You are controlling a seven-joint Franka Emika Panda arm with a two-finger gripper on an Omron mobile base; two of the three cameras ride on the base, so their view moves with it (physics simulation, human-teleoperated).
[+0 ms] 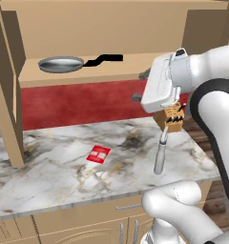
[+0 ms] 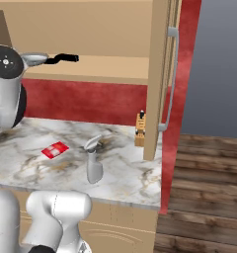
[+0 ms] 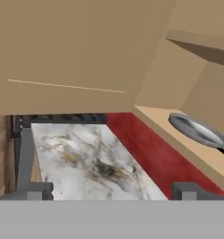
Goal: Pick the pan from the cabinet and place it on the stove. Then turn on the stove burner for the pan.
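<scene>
White arm rises above the marble table, its hand raised beside the open cabinet, fingers spread wide, level with the pan on the cabinet's shelf.

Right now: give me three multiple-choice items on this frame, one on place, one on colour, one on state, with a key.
1. Where is the pan?
A. on the counter
B. on the open cabinet's shelf
C. held by the arm

2. What colour is the small flat card on the counter?
A. red and white
B. blue
C. green

3. How is the gripper?
A. shut on the pan
B. shut on nothing
C. open, holding nothing

Key: B, the pan lies on the cabinet shelf above the counter; A, the card is red with white squares; C, in the hand view the fingertips stand far apart with nothing between them.
</scene>
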